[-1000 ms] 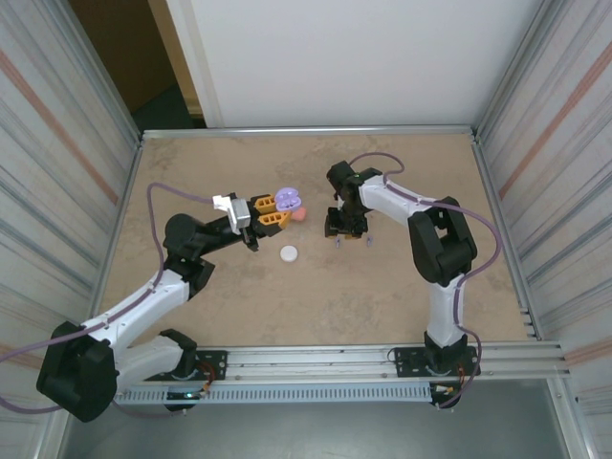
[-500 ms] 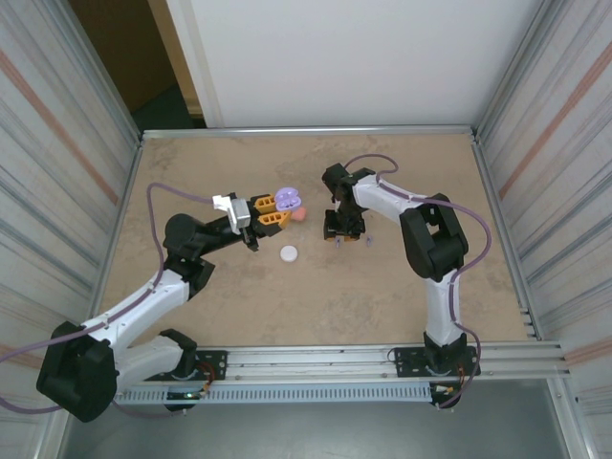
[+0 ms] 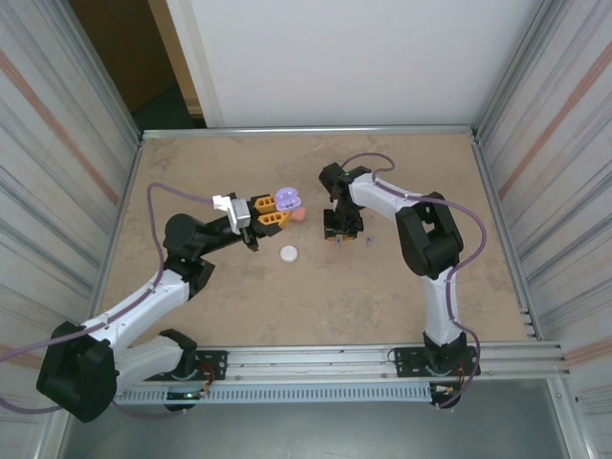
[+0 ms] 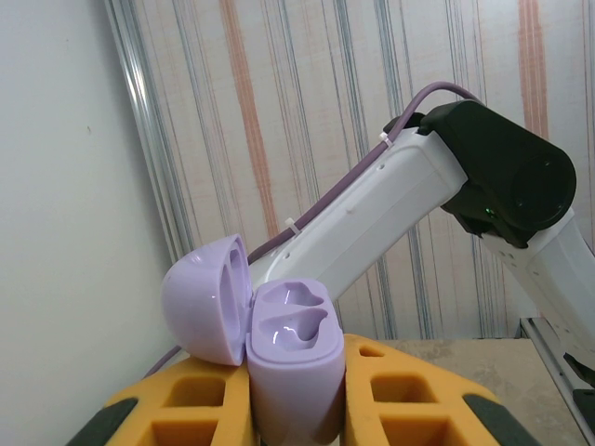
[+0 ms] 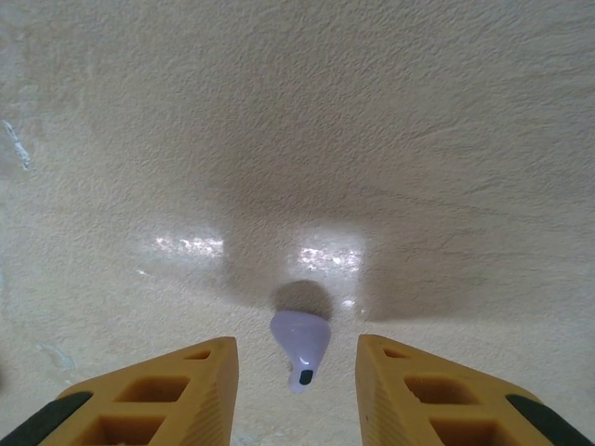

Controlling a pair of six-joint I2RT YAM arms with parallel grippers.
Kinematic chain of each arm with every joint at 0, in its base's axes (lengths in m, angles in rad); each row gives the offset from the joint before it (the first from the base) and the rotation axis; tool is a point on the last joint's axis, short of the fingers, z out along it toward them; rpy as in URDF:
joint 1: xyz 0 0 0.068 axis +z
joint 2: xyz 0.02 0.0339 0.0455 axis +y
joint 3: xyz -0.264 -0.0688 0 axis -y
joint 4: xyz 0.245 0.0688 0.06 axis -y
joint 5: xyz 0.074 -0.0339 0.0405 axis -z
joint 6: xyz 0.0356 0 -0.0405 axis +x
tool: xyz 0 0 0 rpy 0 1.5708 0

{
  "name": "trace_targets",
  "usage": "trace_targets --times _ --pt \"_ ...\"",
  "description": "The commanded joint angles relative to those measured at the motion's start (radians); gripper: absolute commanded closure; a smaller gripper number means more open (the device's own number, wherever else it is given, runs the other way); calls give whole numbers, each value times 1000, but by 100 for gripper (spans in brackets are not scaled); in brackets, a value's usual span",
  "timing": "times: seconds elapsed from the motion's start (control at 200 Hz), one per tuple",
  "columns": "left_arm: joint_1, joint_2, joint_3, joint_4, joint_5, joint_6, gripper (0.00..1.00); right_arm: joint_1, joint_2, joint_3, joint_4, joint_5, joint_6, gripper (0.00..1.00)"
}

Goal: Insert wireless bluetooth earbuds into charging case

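Setup's a little booth: striped wallpapered walls [image 3: 57,143] on both sides, a white panel [image 3: 354,57] at the back with a dark gap [image 3: 124,57] next to it, and a beige stone-look surface [image 3: 382,306] that's mostly bare. The overhead light bounces off it in a couple of bright patches in the right wrist view.

The left arm [image 3: 153,287] reaches out over the middle and the left fingers [image 4: 400,409] are clamped on the purple charging case [image 4: 288,344]. It's held upright off the surface, lid flipped back, both sockets empty and facing up. I read that as deliberate: the case is parked as a steady target so the other arm can drop a bud straight in.

The right arm [image 3: 421,229] is folded down toward the centre, pointing at the surface. The right fingers [image 5: 167,400] are apart, one on each side of a purple earbud [image 5: 299,339] lying on the surface, with a gap on both sides and no contact yet. Looks like the pick is lined up and the squeeze comes next. The bud is tiny and smooth, so I'd guess it could squirt out if the close is off-centre.

A pinkish round thing [image 3: 299,215] lies just beside the held case and a white one [image 3: 289,253] nearer me. Maybe the other cases, but they're too small to tell.
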Motion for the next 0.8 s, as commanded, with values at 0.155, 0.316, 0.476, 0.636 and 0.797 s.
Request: trace_targets --times 0.155,0.316,0.476,0.636,0.797 --pt "10 -27 -8 10 -3 22 100 11 44 52 -49 36 10 67" --pt "9 -29 -8 4 -3 24 100 14 53 54 -51 40 8 68" --pt "9 -28 -7 0 -3 26 100 14 62 56 -49 34 7 69" --pt "9 -27 -5 -1 -3 28 100 18 70 61 -54 29 5 72" --pt "10 -26 -7 -3 -5 28 100 18 76 62 -53 26 6 73"
